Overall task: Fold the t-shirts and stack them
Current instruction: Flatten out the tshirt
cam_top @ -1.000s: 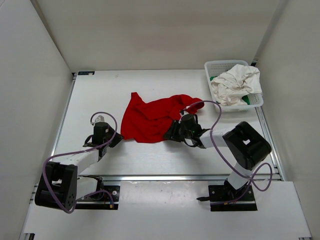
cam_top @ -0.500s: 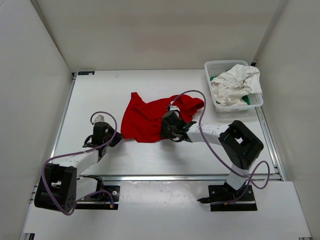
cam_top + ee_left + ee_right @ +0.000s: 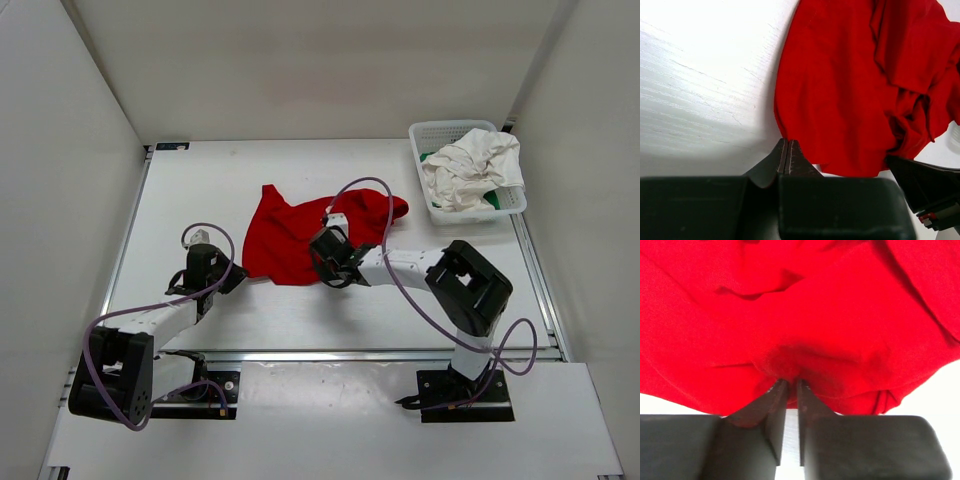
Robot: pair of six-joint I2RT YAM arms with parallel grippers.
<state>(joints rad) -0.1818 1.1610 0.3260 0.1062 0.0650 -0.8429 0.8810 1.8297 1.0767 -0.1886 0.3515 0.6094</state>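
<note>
A bright red t-shirt (image 3: 300,235) lies crumpled in the middle of the table, and it fills the right wrist view (image 3: 800,315). My right gripper (image 3: 320,258) sits at the shirt's near edge. Its jaws (image 3: 790,382) are pinched on a small fold of the red cloth. My left gripper (image 3: 226,275) lies low on the table beside the shirt's near left corner. It is shut (image 3: 786,142), its tips pinching the red hem (image 3: 840,100) at the corner between them. A white t-shirt (image 3: 470,165) is heaped over a green t-shirt (image 3: 492,200) at the far right.
A white mesh basket (image 3: 440,130) at the far right corner holds the white and green shirts. Grey walls close in the table on the left, back and right. The right arm's elbow (image 3: 470,290) stands to the right of the red shirt, with its purple cable looping over the cloth.
My right gripper slid left along the red shirt's near edge and its jaws narrowed onto a fold of cloth. The shirt's right side stayed about where it was. The left arm stayed still.
</note>
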